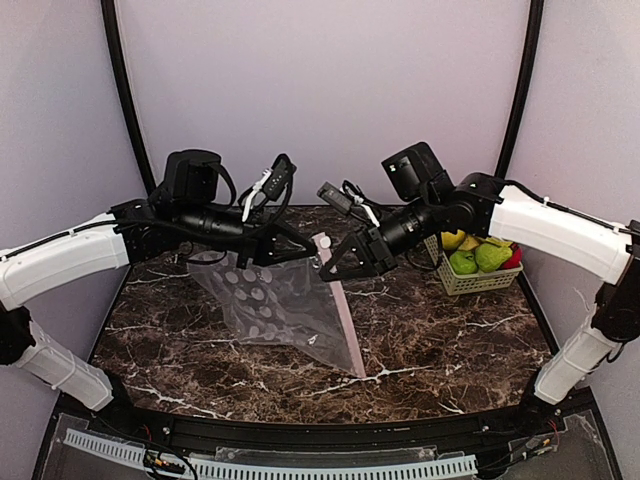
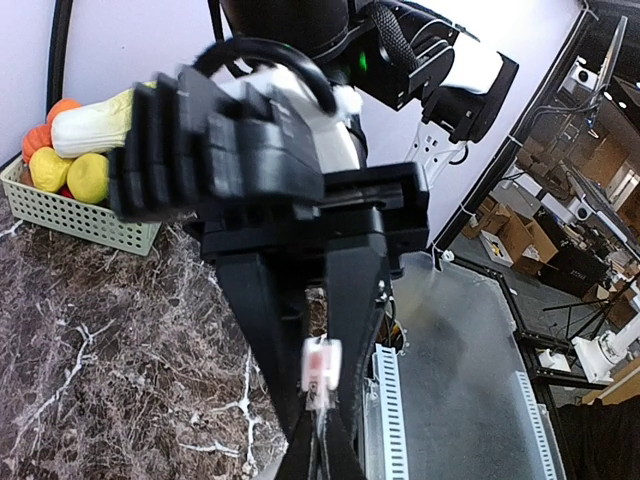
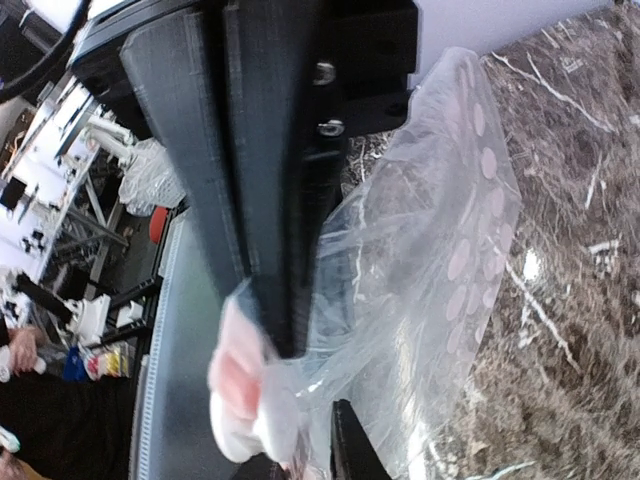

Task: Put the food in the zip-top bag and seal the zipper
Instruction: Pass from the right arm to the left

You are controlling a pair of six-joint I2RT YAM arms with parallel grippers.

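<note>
The black two-finger left gripper (image 1: pixel 268 250) is shut tight on the top edge of the clear, floppy, dotted plastic zip-top bag (image 1: pixel 275 310). The bag is held up over the middle of the dark marble-look table (image 1: pixel 450 340), and its lower corner seems to rest there. The narrow pale pink zipper (image 1: pixel 342 320) runs down the bag's right side. At its top end is the black right gripper (image 1: pixel 330 268), fingers nearly together, with the pink strip bunched at the tips; whether it is truly pinched cannot be told. The small plastic food (image 1: pixel 478 255) is all in the pale green mesh basket (image 1: pixel 480 282) at the far right, so nothing is bagged yet. To do this step well, the left hold should be kept firm and the mouth pulled open gently, not tugged.
</note>
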